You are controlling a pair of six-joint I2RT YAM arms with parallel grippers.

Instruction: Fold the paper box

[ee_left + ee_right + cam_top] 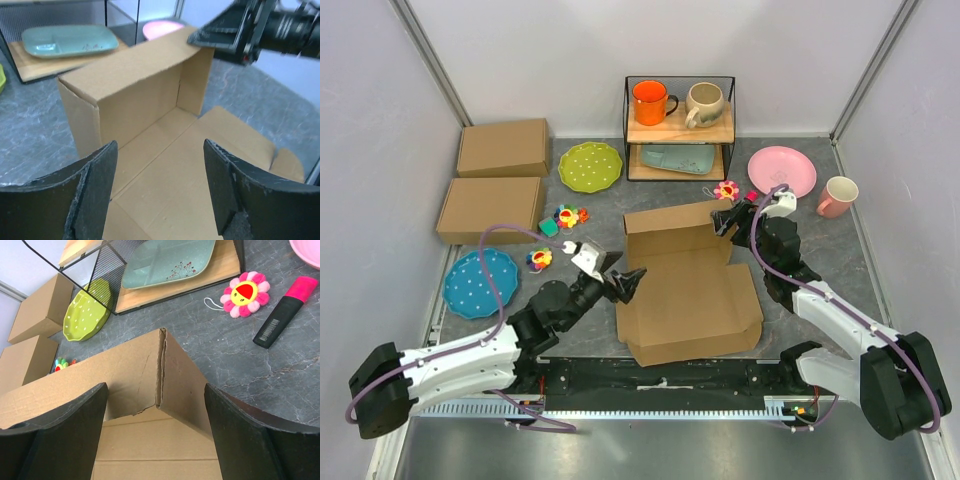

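Paper box (690, 300): mid-table (610, 205), between the arms; part folded, back wall and end flaps upright, front panel flat | left gripper (160, 150): jaws wide apart, empty, at box's left edge | right gripper (156, 390): jaws wide apart, clasping nothing, at upright far-right corner

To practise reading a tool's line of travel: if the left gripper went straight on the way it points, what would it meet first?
The left gripper would meet the paper box: probably the upright far-right corner, by the right gripper, though depth is hard to judge.
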